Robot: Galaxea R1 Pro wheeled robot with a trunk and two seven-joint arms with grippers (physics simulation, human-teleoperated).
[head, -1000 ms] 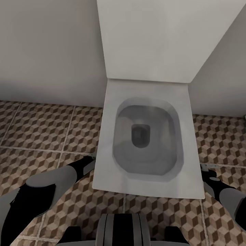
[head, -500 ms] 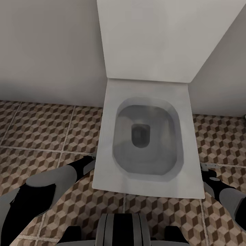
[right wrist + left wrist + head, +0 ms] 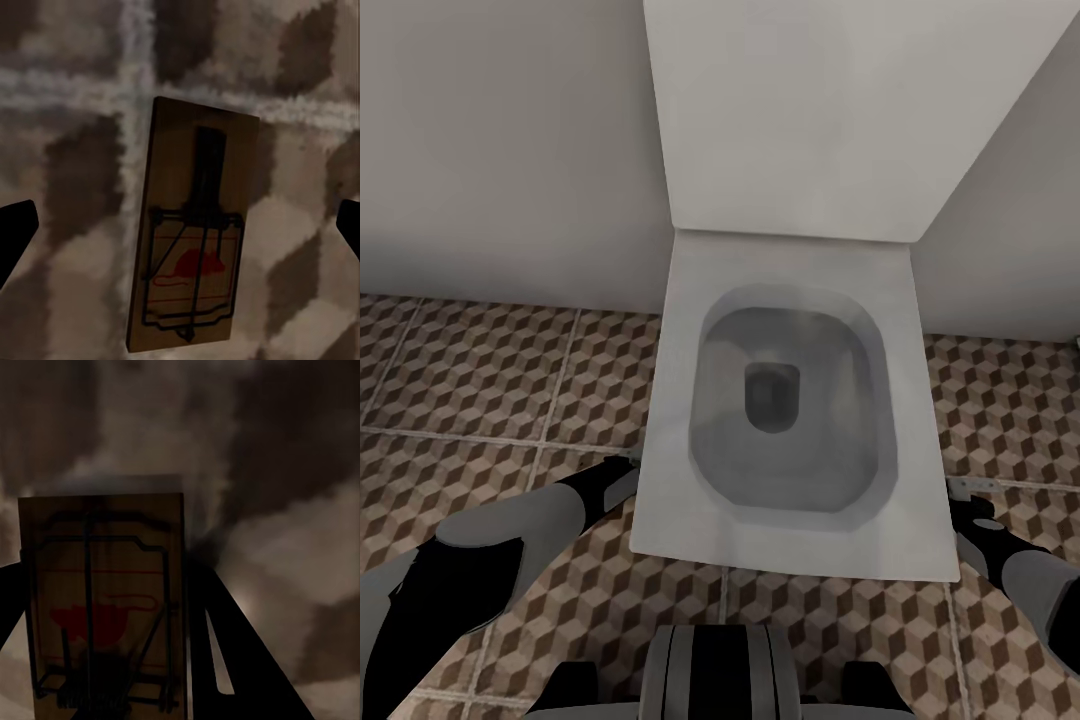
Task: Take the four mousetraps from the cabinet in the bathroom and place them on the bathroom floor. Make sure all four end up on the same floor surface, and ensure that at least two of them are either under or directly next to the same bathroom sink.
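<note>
A brown wooden mousetrap [image 3: 101, 607] with a red mouse print sits between the dark fingers [image 3: 225, 652] of my left gripper [image 3: 105, 577], which is shut on it low over the dim bathroom floor [image 3: 285, 555]. In the head view this gripper [image 3: 622, 472] reaches the toilet's front left corner. A second mousetrap [image 3: 196, 225] lies flat on the cube-patterned tiles [image 3: 67, 172], across a grout line. My right gripper [image 3: 184, 229] hangs over it, open, its fingers wide apart on either side. In the head view that gripper [image 3: 965, 495] is at the toilet's front right corner. The sink and cabinet are out of view.
A white toilet [image 3: 680, 400] with its lid raised stands straight ahead against a pale wall [image 3: 500, 150]. Patterned floor tiles [image 3: 480, 370] spread out on both sides of it. My base [image 3: 720, 670] is close to the bowl's front edge.
</note>
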